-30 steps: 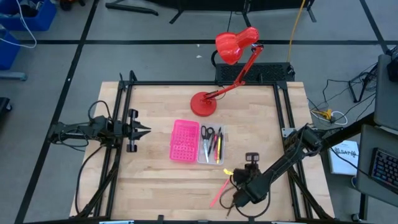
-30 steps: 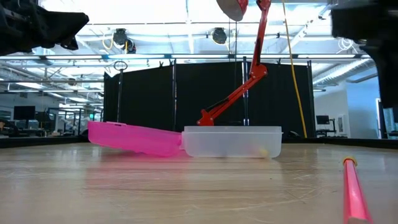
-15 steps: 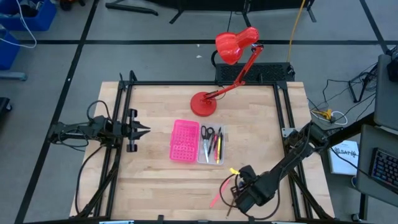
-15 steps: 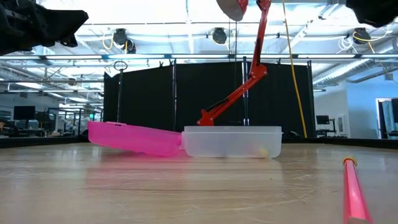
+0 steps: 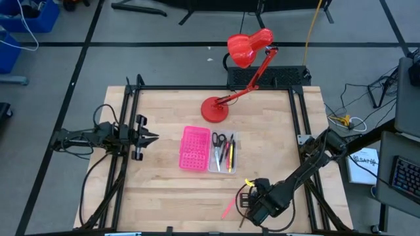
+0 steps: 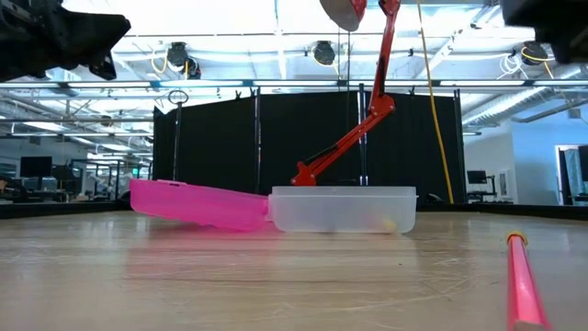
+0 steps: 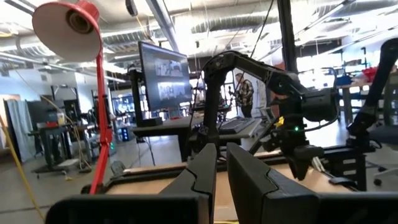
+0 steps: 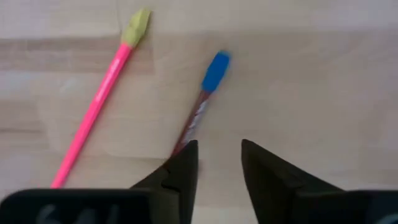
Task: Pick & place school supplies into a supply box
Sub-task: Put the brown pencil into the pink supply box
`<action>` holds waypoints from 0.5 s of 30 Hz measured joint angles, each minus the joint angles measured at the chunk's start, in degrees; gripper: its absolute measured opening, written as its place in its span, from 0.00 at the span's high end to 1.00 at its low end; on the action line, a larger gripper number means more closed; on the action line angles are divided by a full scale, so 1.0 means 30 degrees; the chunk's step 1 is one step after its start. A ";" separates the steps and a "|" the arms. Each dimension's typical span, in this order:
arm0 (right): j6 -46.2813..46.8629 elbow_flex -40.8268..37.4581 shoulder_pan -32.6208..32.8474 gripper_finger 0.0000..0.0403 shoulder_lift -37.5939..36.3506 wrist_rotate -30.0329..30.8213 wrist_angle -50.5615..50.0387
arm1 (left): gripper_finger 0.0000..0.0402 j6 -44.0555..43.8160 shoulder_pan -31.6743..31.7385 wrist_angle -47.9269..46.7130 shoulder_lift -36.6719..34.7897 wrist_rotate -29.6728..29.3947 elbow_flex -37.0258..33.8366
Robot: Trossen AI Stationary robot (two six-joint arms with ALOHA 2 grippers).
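Note:
The supply box lies open at mid-table, its pink half (image 5: 195, 148) beside its clear half (image 5: 224, 152), which holds black-handled scissors and a few pens. A pink pencil (image 8: 93, 112) with a yellow-green eraser and a dark pencil with a blue eraser (image 8: 200, 102) lie on the wood near the table's near edge. My right gripper (image 8: 217, 163) hovers over them, pointing down and open; the blue-eraser pencil's lower end runs under one finger (image 8: 180, 171). Whether that finger touches it, I cannot tell. My left gripper (image 5: 152, 137) waits at the table's left, shut on nothing.
A red desk lamp stands with its round base (image 5: 214, 109) on the far middle of the table, its arm reaching beyond the far edge. Black frame rails (image 5: 125, 131) run along the table's sides. Bare wood lies between the box and my right gripper (image 5: 254, 200).
My right gripper has shifted a little toward the table's near edge, over the pencils. The pencils and the box lie as before.

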 joint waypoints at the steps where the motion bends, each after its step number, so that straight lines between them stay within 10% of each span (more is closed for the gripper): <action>1: 0.0141 -0.0399 -0.0008 0.69 0.0001 -0.0008 0.0942 | 0.88 -0.0048 -0.0001 -0.0124 0.0000 0.0006 0.0000; 15: -0.0147 -0.2786 -0.1941 0.57 0.0016 -0.0073 0.3190 | 0.88 0.0732 0.0003 -0.1425 0.0000 0.0028 -0.0007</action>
